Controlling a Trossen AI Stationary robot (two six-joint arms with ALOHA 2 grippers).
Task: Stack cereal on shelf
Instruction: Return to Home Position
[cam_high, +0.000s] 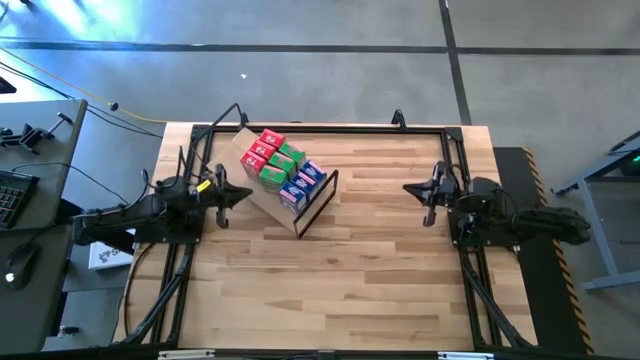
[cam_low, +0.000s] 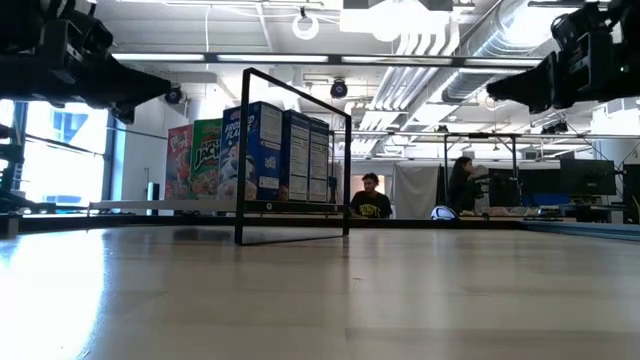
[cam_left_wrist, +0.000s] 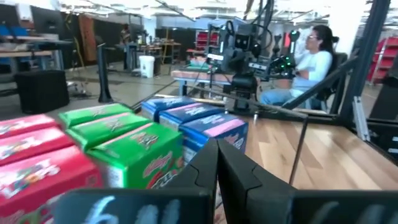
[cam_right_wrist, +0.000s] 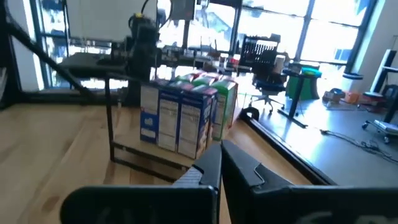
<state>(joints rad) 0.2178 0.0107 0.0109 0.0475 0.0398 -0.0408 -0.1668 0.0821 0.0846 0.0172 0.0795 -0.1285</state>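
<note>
**Cereal shelved, both grippers empty**

The cereal (cam_high: 284, 167) sits in red, green and blue rows on the shelf (cam_high: 268, 207), blue boxes nearest its dark frame (cam_high: 320, 203), with the rows running diagonally in the high view. The left gripper (cam_high: 228, 195) hovers just beside the shelf and is clearly the nearer, its fingers (cam_left_wrist: 202, 171) pressed together on nothing. The right gripper (cam_high: 420, 192) hangs well apart across the table (cam_high: 380, 280), its fingers (cam_right_wrist: 208, 171) likewise closed and empty. Only the retreat home looks left.
</note>
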